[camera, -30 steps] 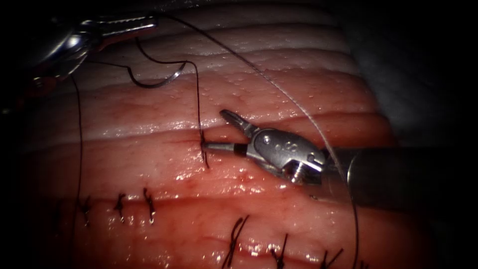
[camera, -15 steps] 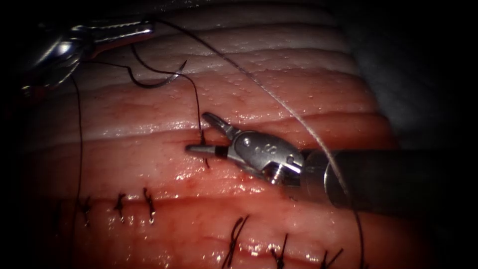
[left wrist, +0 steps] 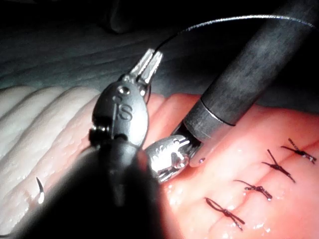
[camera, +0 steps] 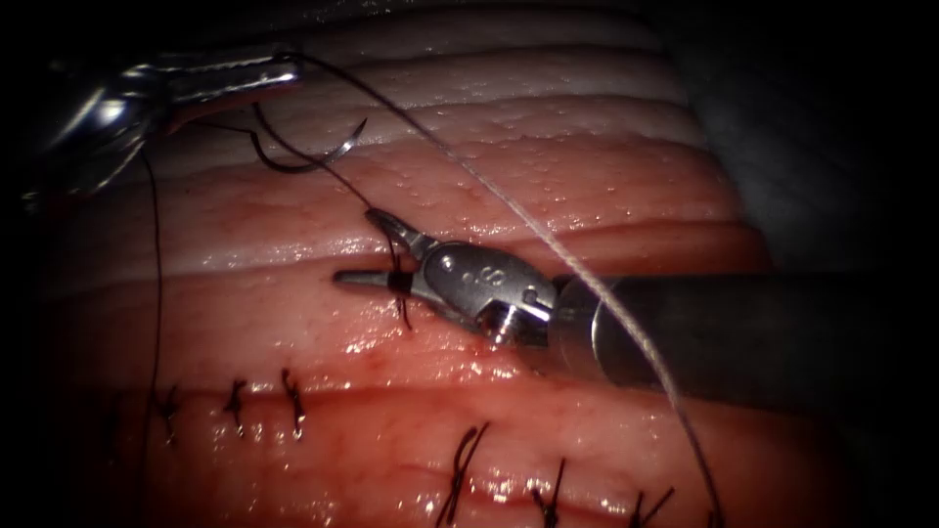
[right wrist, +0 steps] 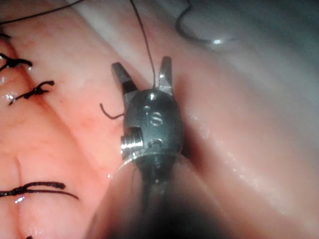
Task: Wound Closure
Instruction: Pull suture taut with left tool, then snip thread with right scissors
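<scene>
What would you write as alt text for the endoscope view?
The right hand, jaws open, straddles a thread rising from the tissue. The left hand, jaws shut, holds thread, and the curved needle lies loose on the tissue below it.

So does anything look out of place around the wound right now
The needle lies loose on the tissue, held by neither tool. The left tool is shut on the thread; the right tool is open astride a strand at the newest stitch.
</scene>
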Robot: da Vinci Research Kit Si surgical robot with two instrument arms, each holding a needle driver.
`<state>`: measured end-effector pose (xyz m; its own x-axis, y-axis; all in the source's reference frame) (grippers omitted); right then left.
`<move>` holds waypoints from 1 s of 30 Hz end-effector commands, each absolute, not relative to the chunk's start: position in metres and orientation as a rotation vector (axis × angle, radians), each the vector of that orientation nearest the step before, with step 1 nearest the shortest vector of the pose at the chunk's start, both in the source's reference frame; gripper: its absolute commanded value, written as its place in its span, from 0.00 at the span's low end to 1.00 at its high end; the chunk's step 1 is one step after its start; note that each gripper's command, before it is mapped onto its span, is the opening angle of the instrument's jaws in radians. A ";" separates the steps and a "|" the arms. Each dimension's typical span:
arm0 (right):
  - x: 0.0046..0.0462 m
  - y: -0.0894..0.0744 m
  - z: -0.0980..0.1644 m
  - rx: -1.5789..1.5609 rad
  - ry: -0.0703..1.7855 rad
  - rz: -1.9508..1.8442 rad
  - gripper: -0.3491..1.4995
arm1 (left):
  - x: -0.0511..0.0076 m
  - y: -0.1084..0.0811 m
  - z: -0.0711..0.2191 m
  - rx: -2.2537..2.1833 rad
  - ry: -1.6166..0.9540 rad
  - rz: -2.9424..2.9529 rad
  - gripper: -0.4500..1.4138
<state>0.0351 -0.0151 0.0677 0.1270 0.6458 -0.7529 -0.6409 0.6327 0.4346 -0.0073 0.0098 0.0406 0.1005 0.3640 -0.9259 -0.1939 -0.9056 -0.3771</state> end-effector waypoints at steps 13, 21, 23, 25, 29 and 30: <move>0.0375 -0.014 0.069 -0.013 1.109 0.919 0.74 | -0.0095 0.009 0.040 -2.004 -0.181 1.865 0.00; 0.0378 -0.014 0.069 -0.017 1.111 0.913 0.72 | -0.0096 0.009 0.040 -2.006 -0.180 1.865 0.00; 0.0380 -0.014 0.069 -0.022 1.109 0.909 0.69 | -0.0096 0.009 0.040 -2.007 -0.183 1.868 0.00; 0.0381 -0.014 0.069 -0.029 1.107 0.900 0.61 | -0.0096 0.009 0.040 -2.007 -0.183 1.868 0.00; 0.0383 -0.014 0.070 -0.034 1.107 0.900 0.00 | -0.0097 0.009 0.040 -2.017 -0.185 1.864 0.00; 0.0385 -0.014 0.070 -0.035 1.106 0.901 0.00 | -0.0097 0.009 0.040 -2.018 -0.188 1.866 0.00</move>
<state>0.0377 -0.0138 0.0695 0.1453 0.6090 -0.7798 -0.6427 0.6573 0.3936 -0.0092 0.0085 0.0397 0.1061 0.3533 -0.9295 -0.1599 -0.9165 -0.3667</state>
